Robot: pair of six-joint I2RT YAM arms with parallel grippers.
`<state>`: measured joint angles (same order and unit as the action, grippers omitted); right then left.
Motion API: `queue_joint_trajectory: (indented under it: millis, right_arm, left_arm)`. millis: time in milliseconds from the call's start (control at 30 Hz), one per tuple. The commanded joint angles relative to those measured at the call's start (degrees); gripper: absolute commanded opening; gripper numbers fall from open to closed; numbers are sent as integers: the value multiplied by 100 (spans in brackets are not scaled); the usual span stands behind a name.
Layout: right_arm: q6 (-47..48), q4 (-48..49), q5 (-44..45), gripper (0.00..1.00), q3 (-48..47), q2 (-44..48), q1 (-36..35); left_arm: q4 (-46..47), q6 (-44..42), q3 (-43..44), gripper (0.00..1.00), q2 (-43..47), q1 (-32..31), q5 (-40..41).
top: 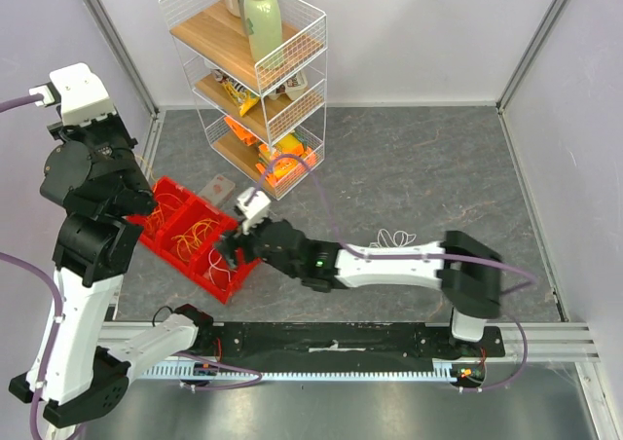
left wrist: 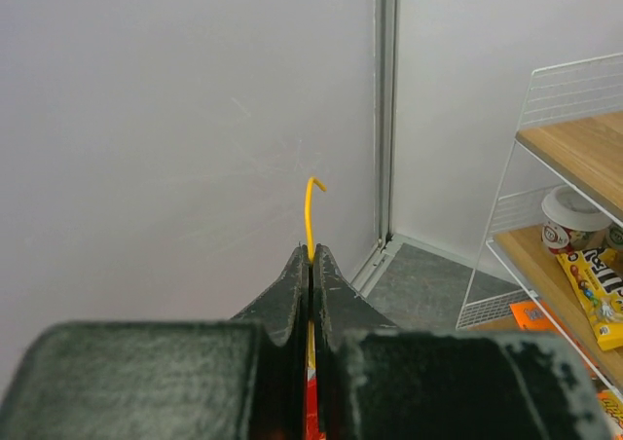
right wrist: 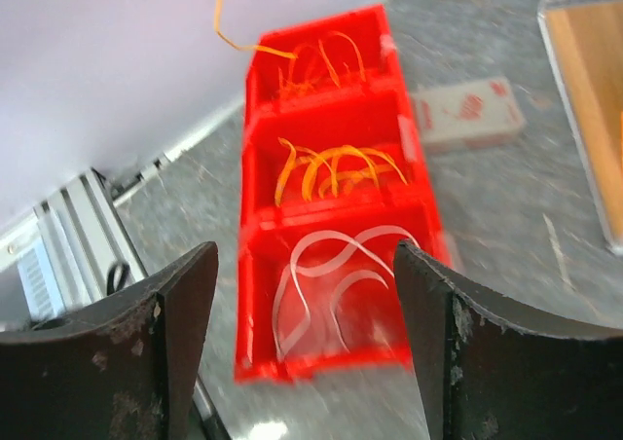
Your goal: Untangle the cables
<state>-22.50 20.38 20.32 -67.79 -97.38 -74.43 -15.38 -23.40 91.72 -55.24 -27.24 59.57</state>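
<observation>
At the table's nine o'clock side, your right gripper [top: 230, 250] hangs over a red three-compartment bin [top: 175, 183], jaws spread wide with nothing between them. From its wrist camera the two fingers [right wrist: 165, 333] frame the nearest compartment, where white cables [right wrist: 321, 284] lie curled. Orange cables [right wrist: 336, 167] fill the middle compartment and more orange strands [right wrist: 316, 65] sit in the far one, one of them rising out toward eleven o'clock of that view. Your left gripper [left wrist: 311, 255] is raised beside the left wall, pinched tight on a thin yellow wire [left wrist: 310, 211] — its hooked tip stands up past the fingertips. A separate white coil [top: 394, 238] rests on the grey table [top: 438, 167] at about three o'clock, just beyond the right forearm. A wire shelf rack [top: 258, 80] stands at eleven o'clock — a small white card [top: 222, 187] lies flat between it and the bin
</observation>
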Motion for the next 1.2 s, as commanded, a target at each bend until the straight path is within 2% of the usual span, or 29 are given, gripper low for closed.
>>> queue_joint_trajectory:
  millis: [0,200,300,467,533,700,967,1167]
  right_arm:
    - [-17,915,-81,80,-1365,-1157,-19]
    - [0,1011,-203,78,-3115,-2941,-1]
    - [-26,1073,-623,77,-3853,-3742,122]
    - [-96,801,-994,72,-4873,-4665,412]
    - [-167,809,-1248,63,-5234,-4982,535]
    - [-158,555,-1522,64,-6438,-5817,632]
    - [-298,573,-1495,61,-7230,-6495,667]
    - [175,581,-1724,63,-7108,-6372,553]
  left_arm:
    - [-439,669,38,2,93,-9,-112]
    - [-887,1091,293,2,40,-9,-305]
    - [-1265,1565,416,2,58,-9,-621]
    - [-1801,2286,899,2,-56,-18,-1043]
    - [-1986,2576,1014,2,-109,-9,-1140]
    - [-2109,2814,970,2,-30,-18,-1264]
    - [-2154,2929,1014,2,-30,-18,-1492]
    - [-2198,2928,1120,2,-13,-9,-1597]
